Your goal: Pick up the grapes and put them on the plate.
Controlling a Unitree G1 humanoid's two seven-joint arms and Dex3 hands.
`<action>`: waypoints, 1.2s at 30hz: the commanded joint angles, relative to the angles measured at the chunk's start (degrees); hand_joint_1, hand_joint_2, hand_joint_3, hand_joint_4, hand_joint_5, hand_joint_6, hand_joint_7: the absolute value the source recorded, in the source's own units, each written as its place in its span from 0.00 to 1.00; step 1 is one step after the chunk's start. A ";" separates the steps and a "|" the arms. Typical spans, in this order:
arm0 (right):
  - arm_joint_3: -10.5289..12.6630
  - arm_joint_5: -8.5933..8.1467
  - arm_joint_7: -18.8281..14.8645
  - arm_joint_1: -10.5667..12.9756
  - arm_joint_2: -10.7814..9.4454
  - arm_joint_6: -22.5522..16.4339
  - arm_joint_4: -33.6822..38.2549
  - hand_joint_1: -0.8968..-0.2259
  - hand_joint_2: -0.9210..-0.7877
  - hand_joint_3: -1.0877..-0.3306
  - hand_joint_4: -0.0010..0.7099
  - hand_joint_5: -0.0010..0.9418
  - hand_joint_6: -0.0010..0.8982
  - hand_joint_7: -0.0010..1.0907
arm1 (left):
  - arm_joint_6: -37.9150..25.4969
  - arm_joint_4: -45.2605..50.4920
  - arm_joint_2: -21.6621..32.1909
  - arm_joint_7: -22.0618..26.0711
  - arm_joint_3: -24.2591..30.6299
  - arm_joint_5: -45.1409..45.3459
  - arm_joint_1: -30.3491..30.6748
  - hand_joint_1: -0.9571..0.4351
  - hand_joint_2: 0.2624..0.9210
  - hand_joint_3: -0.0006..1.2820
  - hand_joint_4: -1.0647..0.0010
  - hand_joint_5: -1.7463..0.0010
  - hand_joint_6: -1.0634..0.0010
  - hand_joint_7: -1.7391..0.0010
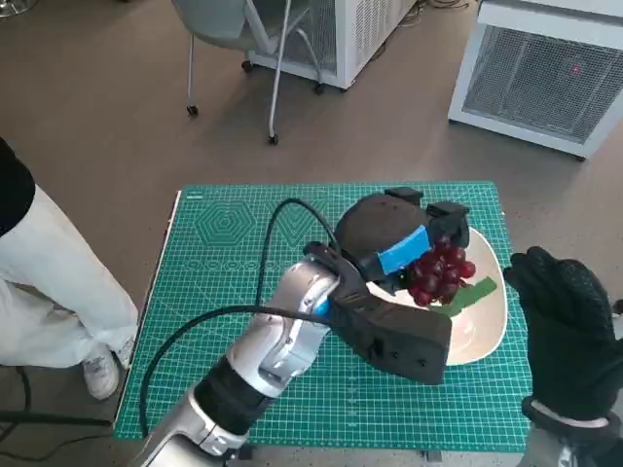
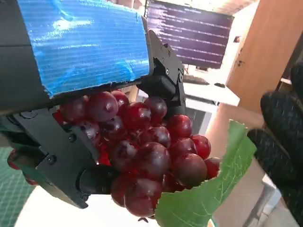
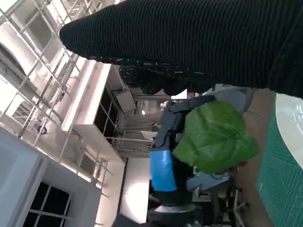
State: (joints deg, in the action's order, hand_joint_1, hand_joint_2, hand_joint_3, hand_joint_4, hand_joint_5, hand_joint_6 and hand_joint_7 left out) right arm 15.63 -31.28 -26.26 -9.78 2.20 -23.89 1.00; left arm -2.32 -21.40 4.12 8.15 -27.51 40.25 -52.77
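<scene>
From the head camera we looked steeply down on a small table covered by a green cutting mat [image 1: 243, 321]. Our left hand [image 1: 394, 243] — black, with blue tape across its back — reached in from about seven o'clock toward the centre-right of the mat. Its fingers [image 2: 163, 78] were closed around a bunch of dark red grapes [image 1: 438, 272]; in the left wrist camera the grapes [image 2: 147, 156] filled the space between the black fingers, pressed against them on both sides. A green leaf [image 1: 467, 295] hung from the bunch at its four o'clock side. The same leaf [image 3: 215, 137] showed in the right wrist camera, with the blue tape beside it.

The bunch sat over the white plate [image 1: 482, 336], which lay on the mat at roughly three o'clock from centre. We could not tell whether the grapes touched the plate or hung just above it.

Our right hand [image 1: 565, 326], in its black knitted glove, was at four o'clock, just beside the plate's rim, fingers spread and holding nothing. At nine o'clock a person's leg in pale trousers [image 1: 54, 282] stood near the table, and a chair [image 1: 248, 39] stood on the floor at twelve o'clock.
</scene>
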 commanded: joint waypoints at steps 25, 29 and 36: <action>-0.06 0.44 0.76 0.88 -0.31 0.19 1.09 0.80 0.00 0.77 0.77 0.50 0.34 0.77 | 3.52 -7.43 -0.57 6.50 0.03 -5.18 -2.23 0.48 0.90 0.01 0.83 1.00 0.71 1.00; -0.18 0.58 0.93 0.83 -0.26 0.40 0.96 0.80 0.00 0.77 0.77 0.50 0.34 0.77 | 5.34 -8.49 -0.11 5.62 0.35 -5.46 -1.93 0.47 0.93 0.01 0.83 1.00 0.71 1.00; -0.37 0.56 0.94 0.78 -0.19 0.65 0.89 0.80 0.00 0.77 0.77 0.50 0.34 0.77 | 10.02 -8.75 1.78 3.12 2.53 -7.39 -0.15 0.45 0.96 0.01 0.84 1.00 0.70 1.00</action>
State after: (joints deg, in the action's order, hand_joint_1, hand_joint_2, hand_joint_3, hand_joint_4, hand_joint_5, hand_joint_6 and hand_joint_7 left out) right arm 15.45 -31.12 -25.85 -9.80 1.95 -24.10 1.13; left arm 5.23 -30.21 4.89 12.77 -26.46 34.56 -53.60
